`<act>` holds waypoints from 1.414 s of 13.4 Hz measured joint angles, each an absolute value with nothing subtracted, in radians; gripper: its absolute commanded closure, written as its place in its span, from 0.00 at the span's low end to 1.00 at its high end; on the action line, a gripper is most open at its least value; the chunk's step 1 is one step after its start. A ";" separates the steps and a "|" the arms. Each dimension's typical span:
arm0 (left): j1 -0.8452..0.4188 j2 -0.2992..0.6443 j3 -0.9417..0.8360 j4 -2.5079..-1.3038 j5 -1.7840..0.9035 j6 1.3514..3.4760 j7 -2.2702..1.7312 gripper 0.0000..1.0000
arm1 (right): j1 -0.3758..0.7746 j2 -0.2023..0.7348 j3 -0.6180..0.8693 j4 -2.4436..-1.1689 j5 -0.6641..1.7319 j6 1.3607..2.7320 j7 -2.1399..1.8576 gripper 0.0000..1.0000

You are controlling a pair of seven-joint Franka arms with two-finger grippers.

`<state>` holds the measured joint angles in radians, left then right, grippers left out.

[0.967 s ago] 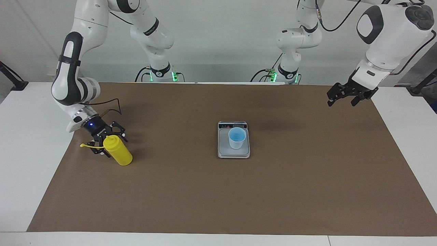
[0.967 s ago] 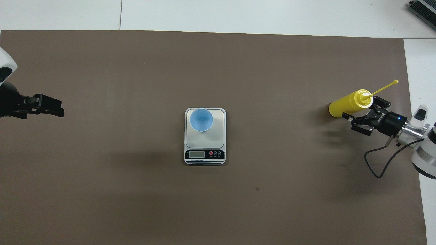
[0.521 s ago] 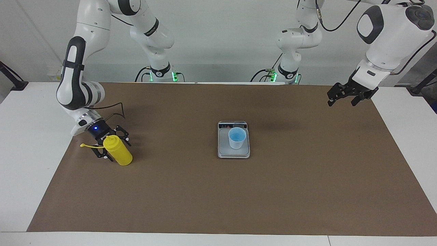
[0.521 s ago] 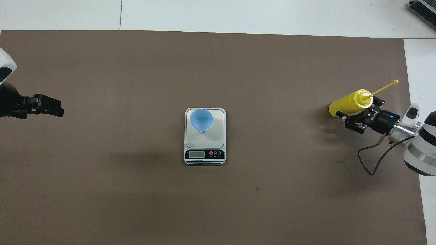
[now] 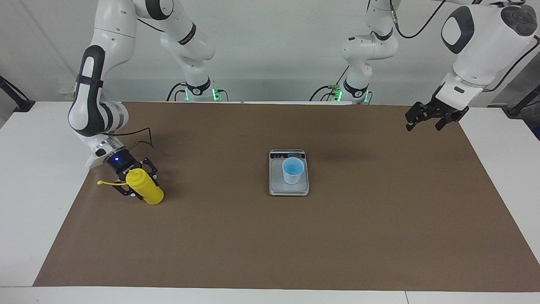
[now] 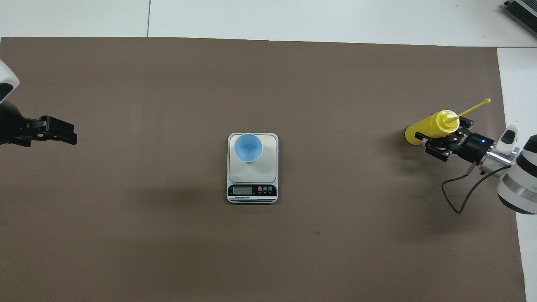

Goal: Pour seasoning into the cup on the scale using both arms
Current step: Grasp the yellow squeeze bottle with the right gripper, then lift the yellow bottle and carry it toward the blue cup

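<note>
Seasoning (image 5: 146,189) stands on the brown mat (image 5: 270,236) at the right arm's end of the bench (image 5: 25,202), its thin strap (image 5: 110,182) sticking out sideways. We see the right claw (image 5: 134,182) set around the bottle's upper body, fingers against its sides, closing on it. Well apart, mid-mat, the cup (image 5: 292,170) sits upright on the scale (image 5: 288,189), toward the edge away from its display. The left claw (image 5: 431,116) hangs over the mat's edge at the left arm's end, waiting with its fingers spread, holding nothing.
</note>
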<state>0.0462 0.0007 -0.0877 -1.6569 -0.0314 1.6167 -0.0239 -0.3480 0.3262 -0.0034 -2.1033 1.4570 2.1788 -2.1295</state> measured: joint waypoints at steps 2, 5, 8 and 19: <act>0.046 0.001 -0.088 -1.657 -0.030 1.617 -0.024 0.00 | -0.348 0.326 -0.003 -2.103 1.457 2.179 -2.130 1.00; 0.047 0.000 -0.086 -1.657 -0.029 1.617 -0.024 0.00 | -0.346 0.321 -0.003 -2.094 1.457 2.179 -2.130 1.00; 0.048 0.000 -0.085 -1.657 -0.028 1.618 -0.023 0.00 | -0.317 0.275 -0.003 -2.086 1.456 2.181 -2.126 1.00; 0.048 -0.002 -0.085 -1.657 -0.028 1.618 -0.023 0.00 | -0.061 0.147 0.000 -2.090 1.342 2.450 -1.929 1.00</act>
